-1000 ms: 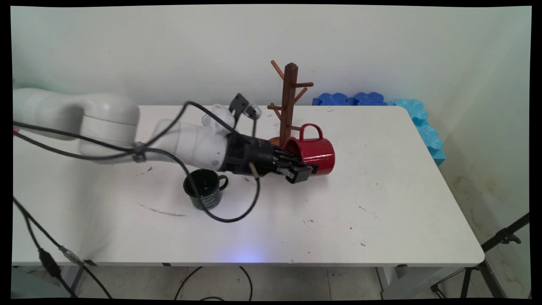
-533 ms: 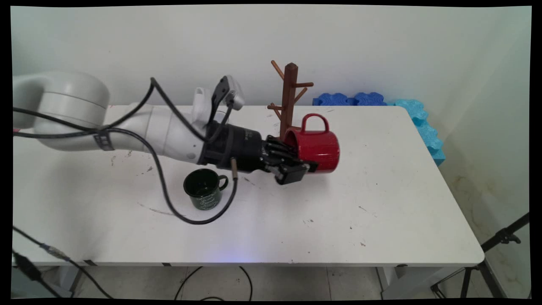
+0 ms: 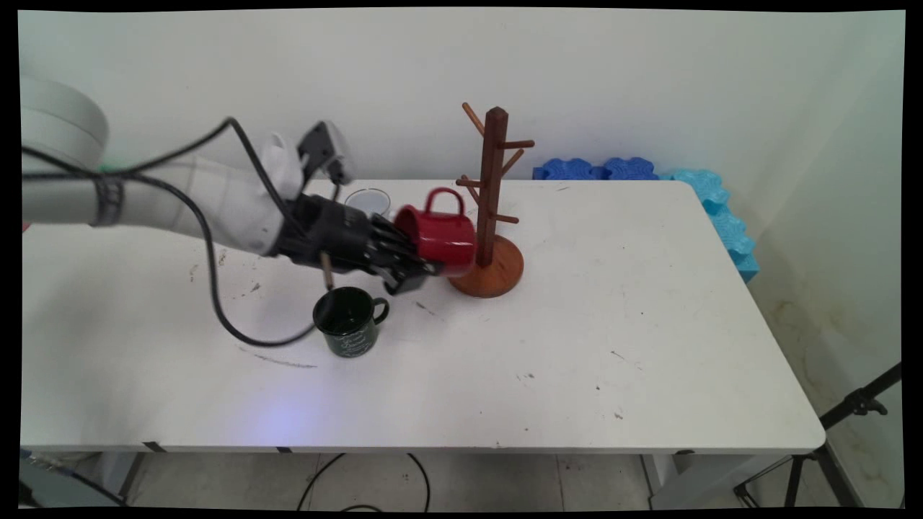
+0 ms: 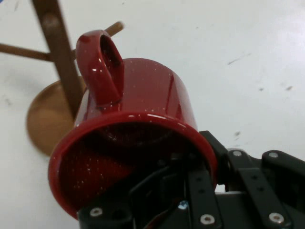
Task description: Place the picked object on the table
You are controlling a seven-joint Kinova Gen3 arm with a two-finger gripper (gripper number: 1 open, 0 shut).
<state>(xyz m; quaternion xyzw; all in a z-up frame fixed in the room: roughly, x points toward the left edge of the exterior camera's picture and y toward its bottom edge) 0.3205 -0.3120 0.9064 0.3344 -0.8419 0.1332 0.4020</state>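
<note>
My gripper (image 3: 425, 268) is shut on the rim of a red mug (image 3: 438, 234), which I hold on its side above the table with its handle up. The hand view shows the red mug (image 4: 138, 129) close up, one finger inside its mouth and one outside the wall. The gripper (image 4: 209, 176) clamps the lower right of the rim. A brown wooden mug tree (image 3: 492, 194) stands just right of the mug, and its round base (image 4: 47, 119) and trunk show behind the mug. A dark green mug (image 3: 350, 319) stands upright on the table just below my hand.
A small white mug (image 3: 368, 201) stands behind my wrist near the table's back. Blue foam pieces (image 3: 649, 176) lie along the back right edge. A black cable hangs from the arm down to the table left of the green mug.
My hand has carried the red mug up and to the left, from the right of the mug tree to its left side. The tree's base is uncovered now.
</note>
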